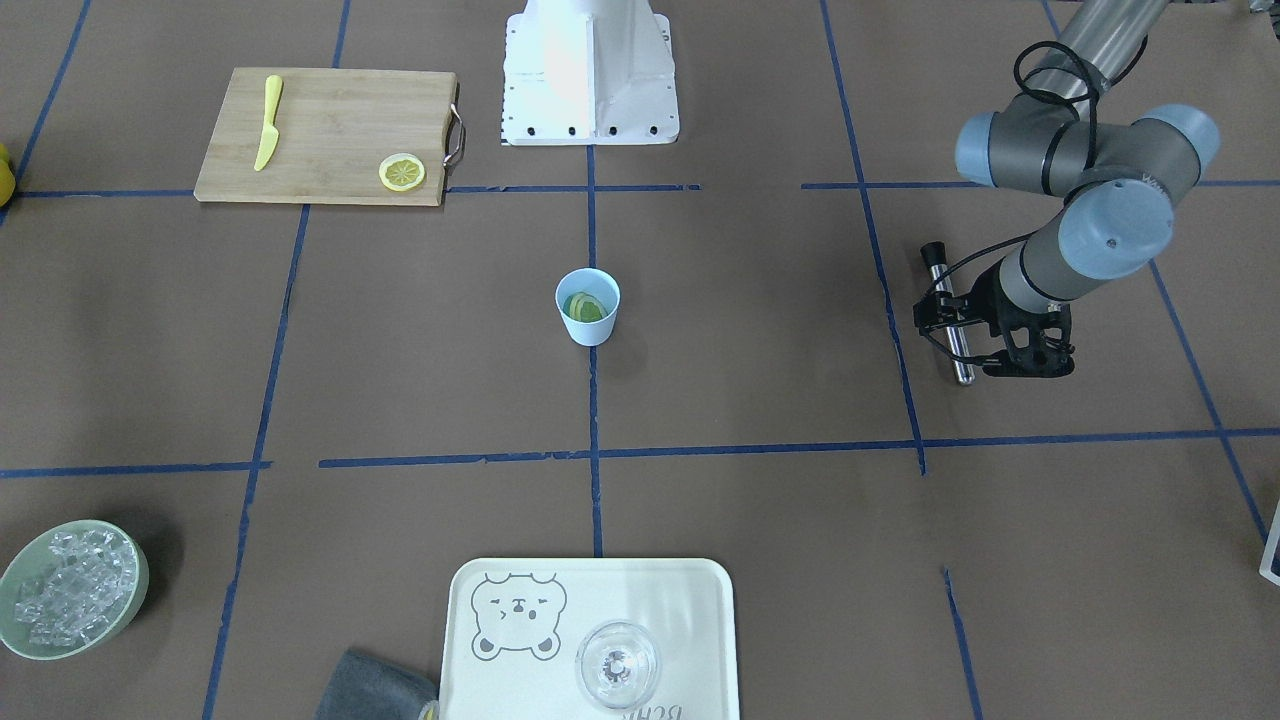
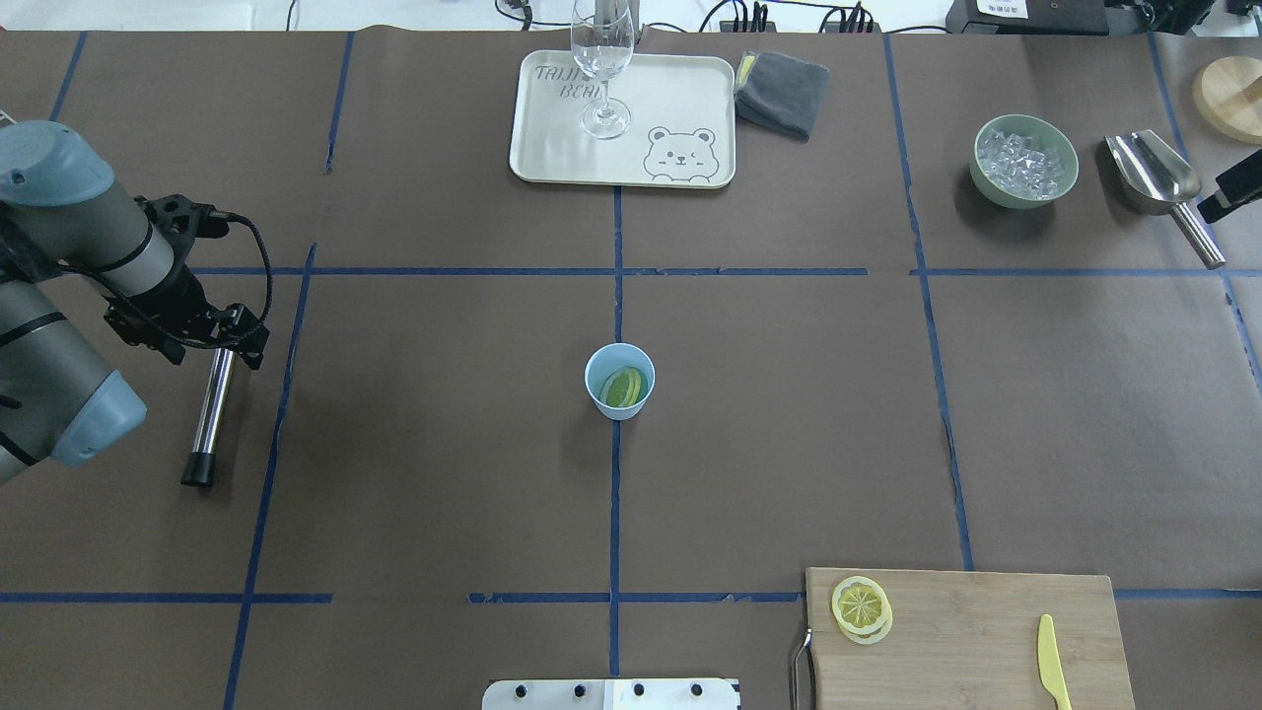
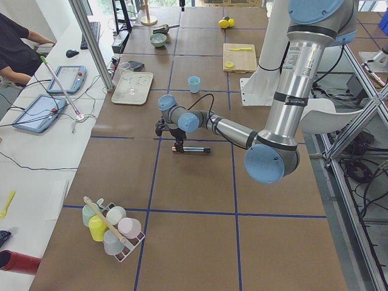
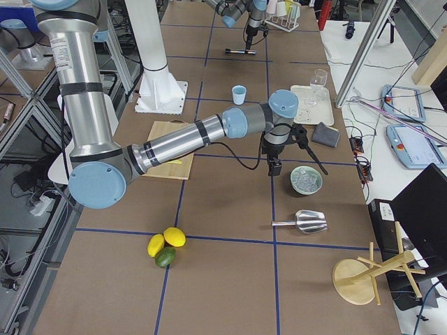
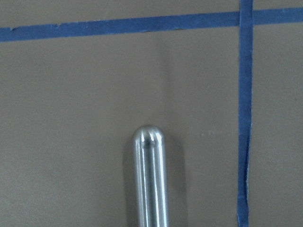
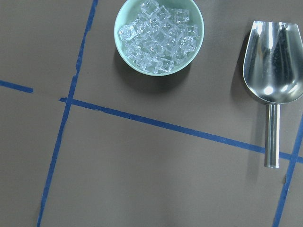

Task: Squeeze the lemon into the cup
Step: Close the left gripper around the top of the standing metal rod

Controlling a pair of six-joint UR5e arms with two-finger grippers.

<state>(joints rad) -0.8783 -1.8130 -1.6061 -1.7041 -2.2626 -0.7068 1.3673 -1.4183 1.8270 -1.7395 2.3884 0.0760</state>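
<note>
The left gripper [image 2: 232, 340] is pictured low by a steel rod [image 2: 210, 414] at far left — jaws released. The lemon [image 2: 623, 387] is seen inside the cup [image 2: 592, 367] at centre, off to that gripper's right and judged nearer this arm. A lemon slice [image 2: 860, 603] is shown on the cutting board [image 2: 986, 631]; the right gripper [image 4: 275, 167], near the ice bowl [image 4: 292, 180], is equally open.
</note>
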